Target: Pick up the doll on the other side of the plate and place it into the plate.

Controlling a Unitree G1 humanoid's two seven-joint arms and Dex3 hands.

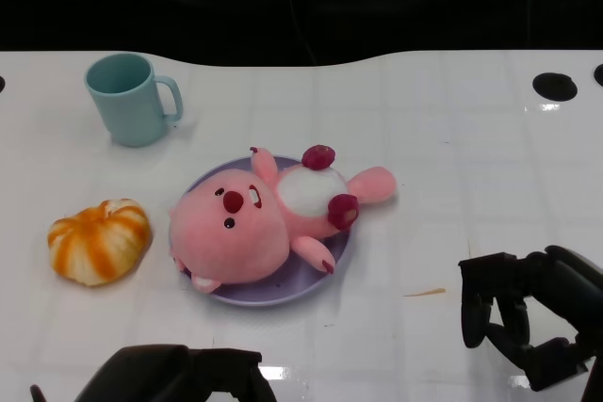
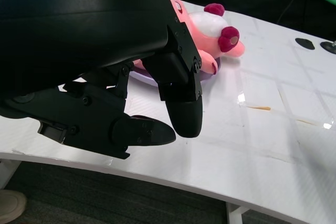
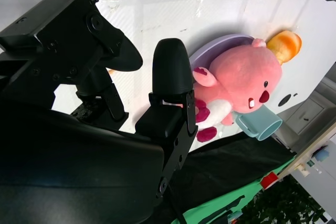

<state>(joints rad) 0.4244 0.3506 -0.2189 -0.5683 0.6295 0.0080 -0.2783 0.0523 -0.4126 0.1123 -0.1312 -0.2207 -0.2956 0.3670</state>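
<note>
A pink plush doll [image 1: 259, 218] with dark red feet lies on its back in the lilac plate [image 1: 303, 281] at the table's middle; its tail and one foot hang over the rim. The doll [image 2: 215, 30] and the plate's edge [image 2: 142, 77] show past my left hand's fingers [image 2: 184, 108]. The doll [image 3: 239, 80] also lies on the plate [image 3: 215, 48] in the right wrist view. My left hand [image 1: 174, 376] is at the near edge, empty, fingers apart. My right hand [image 1: 528, 317] hovers at the lower right, well clear of the plate, fingers nearly shut, holding nothing.
A teal mug [image 1: 130, 98] stands at the back left. An orange and white pumpkin toy [image 1: 99, 240] lies left of the plate. Two black holes [image 1: 554, 86] mark the table's far right. A small brown streak [image 1: 424, 293] is near my right hand.
</note>
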